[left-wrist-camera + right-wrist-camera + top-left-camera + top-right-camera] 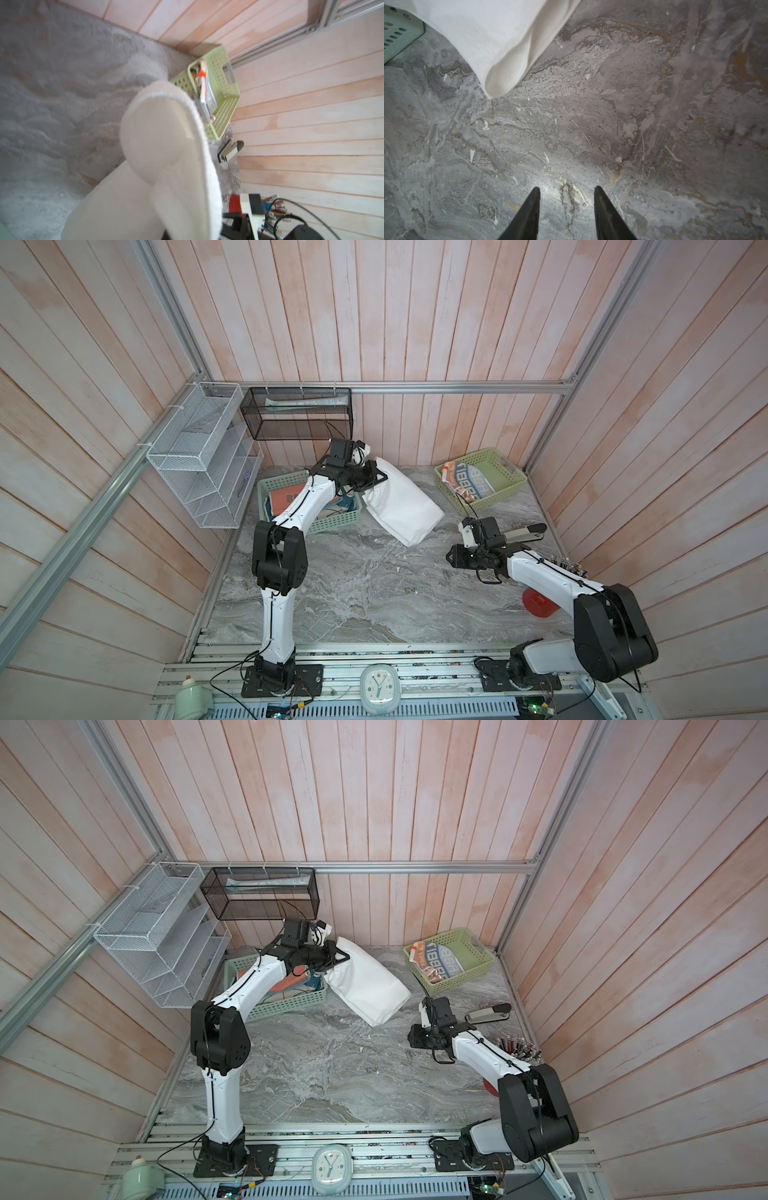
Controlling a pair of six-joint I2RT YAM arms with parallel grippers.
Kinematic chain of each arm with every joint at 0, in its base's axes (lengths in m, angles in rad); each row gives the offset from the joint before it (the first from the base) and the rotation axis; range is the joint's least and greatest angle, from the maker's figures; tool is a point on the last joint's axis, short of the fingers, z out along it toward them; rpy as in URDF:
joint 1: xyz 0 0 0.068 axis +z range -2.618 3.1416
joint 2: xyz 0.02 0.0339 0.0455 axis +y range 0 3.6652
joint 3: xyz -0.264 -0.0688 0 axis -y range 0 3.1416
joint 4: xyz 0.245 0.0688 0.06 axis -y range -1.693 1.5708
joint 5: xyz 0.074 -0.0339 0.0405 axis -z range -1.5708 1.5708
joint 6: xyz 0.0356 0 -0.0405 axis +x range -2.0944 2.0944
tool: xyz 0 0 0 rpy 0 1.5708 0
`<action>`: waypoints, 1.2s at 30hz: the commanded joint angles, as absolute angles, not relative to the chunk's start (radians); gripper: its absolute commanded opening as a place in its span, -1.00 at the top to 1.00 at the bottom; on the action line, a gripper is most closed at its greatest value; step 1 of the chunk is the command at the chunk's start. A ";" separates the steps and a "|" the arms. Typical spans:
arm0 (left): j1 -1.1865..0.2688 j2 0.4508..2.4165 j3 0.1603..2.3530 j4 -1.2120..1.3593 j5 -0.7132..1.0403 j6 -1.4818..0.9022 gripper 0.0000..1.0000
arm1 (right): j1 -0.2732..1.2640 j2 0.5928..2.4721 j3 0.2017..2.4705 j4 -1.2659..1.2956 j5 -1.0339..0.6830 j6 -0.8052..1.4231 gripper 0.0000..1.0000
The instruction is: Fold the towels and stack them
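Early in the task, by my read. The left gripper is clamped shut on one end of the white towel, just past the far corner of the mint basket. That end is lifted. The rest slopes down onto the table right beside the mint basket, close against its side. The towel looks loosely doubled, two layers with an open loop at the low corner, not a neat fold.

The coral towel sits inside the mint basket, partly under the left arm. A blue-edged towel is in there too, mostly hidden. The striped towel lies in the yellow-green basket, well apart from the mint basket, across the table by the back wall. It is rumpled, and I can't tell if it is folded.

The right gripper has its jaws apart with nothing between them. It hovers over bare table well away from the mint basket, beyond the white towel's low corner.

Done: nothing stacked, and no pile anywhere on the table. Left: lay the white one flat and fold it properly. Then pull the other three out, fold each, and stack all four.
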State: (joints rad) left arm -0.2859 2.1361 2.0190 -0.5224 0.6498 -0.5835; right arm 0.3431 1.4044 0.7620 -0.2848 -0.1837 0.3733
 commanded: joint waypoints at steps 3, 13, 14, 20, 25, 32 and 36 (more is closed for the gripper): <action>-0.182 2.184 2.301 -0.720 0.644 -0.519 1.00 | 0.339 1.438 0.802 -0.278 -0.218 0.354 0.11; 0.044 2.101 2.134 -0.809 0.593 -0.417 1.00 | 0.339 1.468 0.834 -0.262 -0.255 0.365 0.11; 0.058 2.093 2.081 -0.782 0.574 -0.407 1.00 | 0.339 1.475 0.845 -0.253 -0.265 0.372 0.11; 0.084 2.133 1.972 -0.746 0.537 -0.365 1.00 | 0.391 1.596 1.025 -0.213 -0.321 0.401 0.12; 0.110 2.140 1.954 -0.751 0.515 -0.342 1.00 | 0.489 1.818 1.335 -0.256 -0.356 0.387 0.12; 0.127 2.159 1.958 -0.779 0.551 -0.304 1.00 | 0.557 2.166 1.802 -0.357 -0.454 0.373 0.12; 0.127 2.160 1.934 -0.773 0.607 -0.297 1.00 | 0.588 2.349 2.086 -0.469 -0.485 0.366 0.12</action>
